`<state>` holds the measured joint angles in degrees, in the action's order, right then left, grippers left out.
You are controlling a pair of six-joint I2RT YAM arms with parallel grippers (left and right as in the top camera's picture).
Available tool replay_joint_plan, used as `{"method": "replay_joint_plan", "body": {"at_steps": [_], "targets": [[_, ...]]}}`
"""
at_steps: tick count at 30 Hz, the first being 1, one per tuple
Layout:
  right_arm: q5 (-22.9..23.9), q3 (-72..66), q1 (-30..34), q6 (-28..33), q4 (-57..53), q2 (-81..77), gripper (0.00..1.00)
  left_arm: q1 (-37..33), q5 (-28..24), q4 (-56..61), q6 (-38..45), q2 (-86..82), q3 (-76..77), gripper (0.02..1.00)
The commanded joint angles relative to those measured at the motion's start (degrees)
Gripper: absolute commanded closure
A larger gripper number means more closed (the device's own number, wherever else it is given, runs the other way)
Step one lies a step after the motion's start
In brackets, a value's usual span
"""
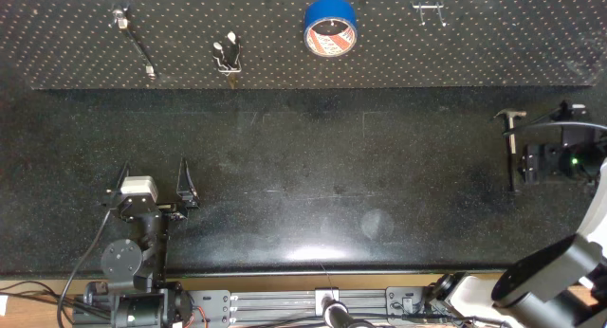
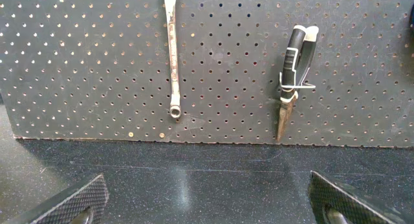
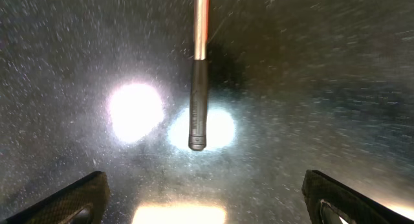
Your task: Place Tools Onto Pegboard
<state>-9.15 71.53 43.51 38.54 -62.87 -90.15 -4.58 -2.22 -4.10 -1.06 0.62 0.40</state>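
A hammer [image 1: 512,138] lies flat on the black table at the far right, head toward the pegboard [image 1: 474,53]. Its dark grip and metal shaft [image 3: 198,101] show in the right wrist view. My right gripper [image 1: 529,161] hovers over the handle, open, with the grip's end just beyond the gap [image 3: 207,208]. My left gripper [image 1: 155,184] rests open and empty low at the left, facing the board [image 2: 207,211]. On the pegboard hang a wrench [image 1: 135,42] [image 2: 173,56], pliers [image 1: 228,55] [image 2: 294,72] and a blue tape roll [image 1: 330,27].
An empty double wire hook [image 1: 430,13] sticks out of the pegboard to the right of the tape. The board stands along the table's far edge. Bright lamp reflections [image 3: 136,111] glare on the tabletop beside the hammer handle.
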Motion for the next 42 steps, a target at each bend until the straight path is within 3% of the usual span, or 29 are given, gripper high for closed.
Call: {"method": "replay_joint_plan", "body": {"at_steps": [1,4,7,12,15,19,25,33,42], "targets": [[0.0,-1.6,-0.8,5.2,0.7,-4.1,0.027,-0.3,-0.9,-0.4,1.1,-0.4,-0.1,0.023],[3.1,-1.9,-3.0,5.3,2.4,-6.7,0.027,-0.3,-0.9,-0.4,1.1,-0.4,-0.1,0.023],[3.2,-1.9,-5.0,2.1,4.5,-8.7,0.027,-0.3,-0.9,-0.4,1.1,-0.4,-0.1,0.023],[3.8,-2.0,-6.5,2.0,5.8,-12.0,0.027,-0.3,-0.9,-0.4,1.1,-0.4,-0.1,0.023],[6.9,-3.0,-6.5,-5.6,9.9,-12.7,0.027,-0.3,-0.9,-0.4,1.1,-0.4,-0.1,0.020],[7.1,-3.1,-6.5,-8.5,10.5,-12.7,0.027,-0.3,-0.9,-0.4,1.1,-0.4,-0.1,0.023],[7.1,-4.4,-8.1,-7.3,11.3,-12.7,0.027,-0.3,-0.9,-0.4,1.1,-0.4,-0.1,0.023],[7.3,-7.3,-9.0,-1.5,12.0,-12.7,0.027,-0.3,-0.9,-0.4,1.1,-0.4,-0.1,0.023],[9.8,-7.3,-8.4,-2.8,12.9,-12.7,0.034,-0.3,-0.9,-0.4,1.2,-0.4,-0.1,0.023]]}}
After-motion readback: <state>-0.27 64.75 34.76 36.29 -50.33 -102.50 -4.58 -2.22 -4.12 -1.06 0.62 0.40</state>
